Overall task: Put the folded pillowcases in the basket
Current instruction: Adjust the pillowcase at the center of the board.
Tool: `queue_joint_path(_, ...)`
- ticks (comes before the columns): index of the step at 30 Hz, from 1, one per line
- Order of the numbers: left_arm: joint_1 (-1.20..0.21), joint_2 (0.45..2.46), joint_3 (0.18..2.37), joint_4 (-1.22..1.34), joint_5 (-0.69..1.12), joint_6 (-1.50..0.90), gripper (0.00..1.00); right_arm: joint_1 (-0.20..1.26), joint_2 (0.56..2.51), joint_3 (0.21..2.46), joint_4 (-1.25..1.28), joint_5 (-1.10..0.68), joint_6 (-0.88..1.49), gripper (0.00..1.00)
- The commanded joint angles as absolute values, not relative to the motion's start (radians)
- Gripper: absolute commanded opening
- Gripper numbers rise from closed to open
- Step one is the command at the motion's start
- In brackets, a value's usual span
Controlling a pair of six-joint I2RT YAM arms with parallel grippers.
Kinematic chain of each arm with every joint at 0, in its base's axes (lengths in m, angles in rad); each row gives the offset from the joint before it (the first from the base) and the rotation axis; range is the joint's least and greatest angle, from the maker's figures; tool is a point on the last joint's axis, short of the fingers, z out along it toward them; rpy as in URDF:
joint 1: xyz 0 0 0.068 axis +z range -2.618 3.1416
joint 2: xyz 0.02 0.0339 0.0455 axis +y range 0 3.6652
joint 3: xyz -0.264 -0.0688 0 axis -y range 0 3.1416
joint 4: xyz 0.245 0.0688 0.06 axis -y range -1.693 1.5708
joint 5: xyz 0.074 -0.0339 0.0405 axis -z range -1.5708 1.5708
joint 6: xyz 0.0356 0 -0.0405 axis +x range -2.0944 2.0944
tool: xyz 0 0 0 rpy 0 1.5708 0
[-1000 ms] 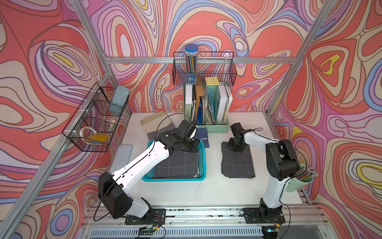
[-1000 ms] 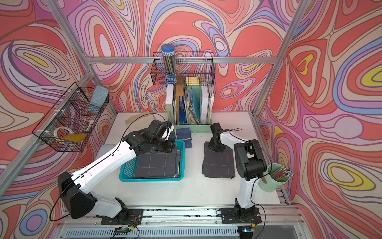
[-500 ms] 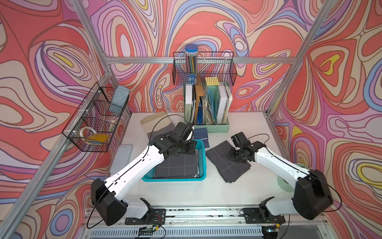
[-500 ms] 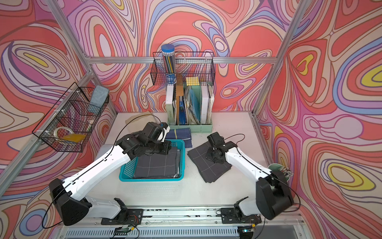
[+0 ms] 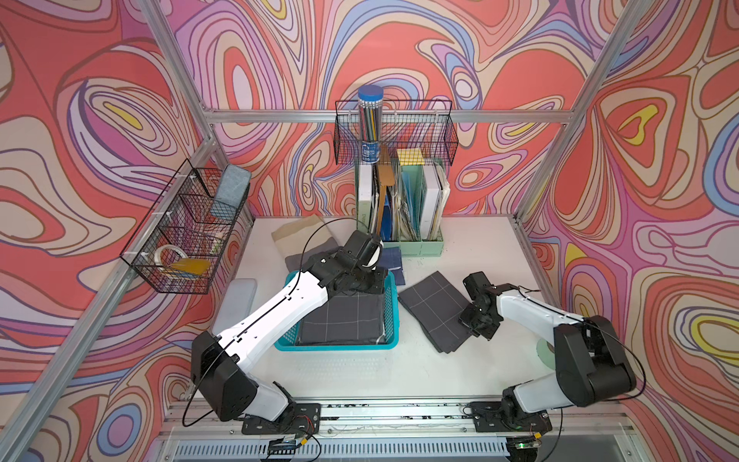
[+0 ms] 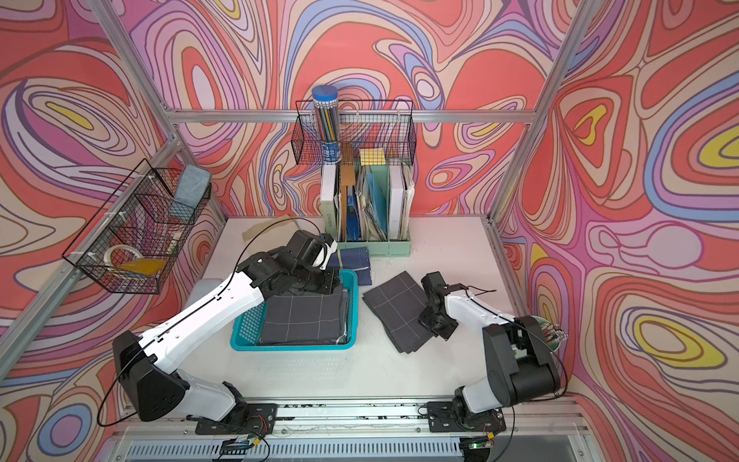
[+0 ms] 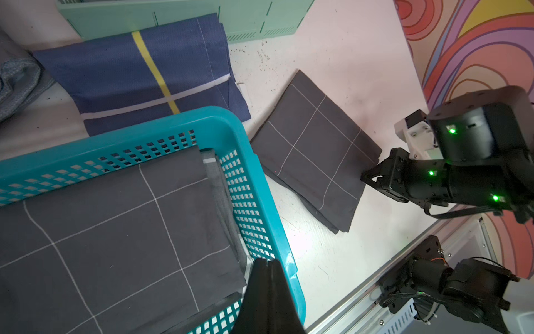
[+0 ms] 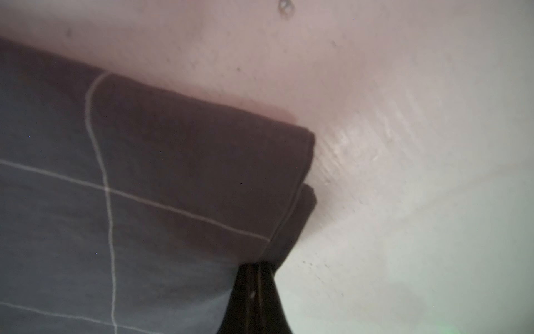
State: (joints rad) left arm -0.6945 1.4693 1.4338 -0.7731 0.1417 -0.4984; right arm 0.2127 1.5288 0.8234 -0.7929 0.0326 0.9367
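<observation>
While a matching dark cloth (image 5: 344,320) is already lying flat inside the turquoise basket (image 5: 336,347) at the middle of the bench (image 5: 472,248), the folded pillowcase (image 5: 434,308) is lying outside it. It is sitting flat on the bench between the basket's right wall and the bench's right edge, skewed to both. The right gripper (image 8: 255,269) is resting its closed jaws at the pillowcase's edge nearest the right arm (whether a layer is pinched between them cannot be told). The left gripper (image 7: 264,266), jaws likewise together and holding nothing, is hovering over the basket's far right corner. A navy cloth (image 7: 144,75) is lying just behind the basket. The pillowcase is looking light, soft and limp, stacked several layers thick. Lifted by one corner, it is likely to sag and fall open. The folded edge, all layers pinched together, is offering the surer hold, and dragging it across the smooth bench is risking a slipped stack.
</observation>
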Motion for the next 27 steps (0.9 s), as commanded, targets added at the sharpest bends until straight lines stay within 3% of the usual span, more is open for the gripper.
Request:
queue_joint_path(1, -0.698, 1.479, 1.458, -0.774, 0.165, -0.503, 0.00, 0.158, 1.627, 0.852, -0.768, 0.116, 0.883, 0.00)
queue_joint_path(5, -0.706, 1.526, 1.514, -0.800, 0.183, -0.485, 0.00, 0.113, 1.646, 0.961, -0.851, 0.291, 0.822, 0.00)
queue_joint_path(8, -0.727, 1.600, 1.591, -0.825, 0.179, -0.444, 0.00, 0.096, 1.682, 1.051, -0.809, 0.273, 0.791, 0.00)
queue_joint_path(14, -0.730, 1.736, 1.714, -0.823, 0.224, -0.429, 0.00, 0.071, 1.930, 1.329, -0.826, 0.273, 0.663, 0.00)
queue_joint_path(16, -0.730, 1.771, 1.737, -0.820, 0.240, -0.434, 0.00, 0.071, 1.901, 1.361, -0.828, 0.250, 0.657, 0.00)
queue_joint_path(21, -0.732, 1.802, 1.733, -0.798, 0.241, -0.440, 0.00, 0.124, 1.578, 1.162, -0.763, 0.102, 0.682, 0.00)
queue_joint_path(27, -0.734, 1.808, 1.712, -0.780, 0.254, -0.465, 0.00, 0.280, 1.403, 0.865, -0.768, -0.039, 0.830, 0.00)
